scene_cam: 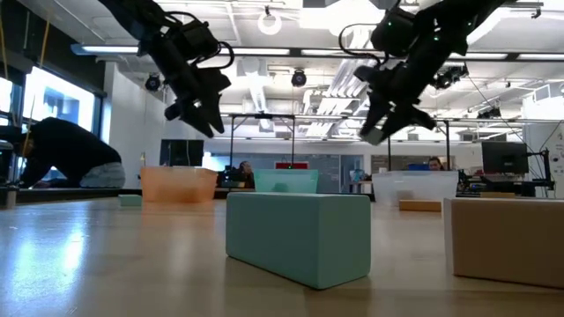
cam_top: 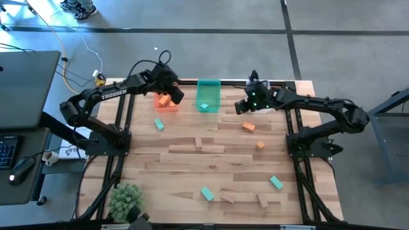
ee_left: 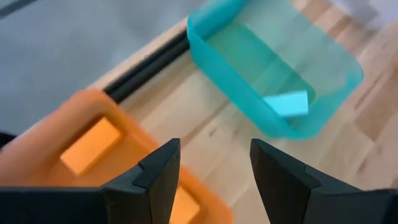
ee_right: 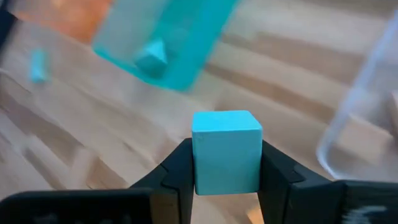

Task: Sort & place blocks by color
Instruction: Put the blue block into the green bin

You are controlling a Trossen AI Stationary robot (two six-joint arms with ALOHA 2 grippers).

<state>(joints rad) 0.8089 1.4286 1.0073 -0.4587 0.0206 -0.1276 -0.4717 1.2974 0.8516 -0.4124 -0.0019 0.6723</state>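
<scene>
My right gripper is shut on a teal block, held above the table just right of the green bin. My left gripper is open and empty above the orange bin, which holds two orange blocks. One teal block lies in the green bin. Loose on the table lie orange blocks, teal blocks and tan blocks. My right gripper pinches the teal block by two opposite sides between its two fingers. The block's end sticks out past the fingertips. It is lifted clear of the table.
A clear bin stands at the far edge, right of the green bin. A small green plant sits at the near left corner. More teal blocks and tan blocks lie near the front edge. A person bends over beyond the table.
</scene>
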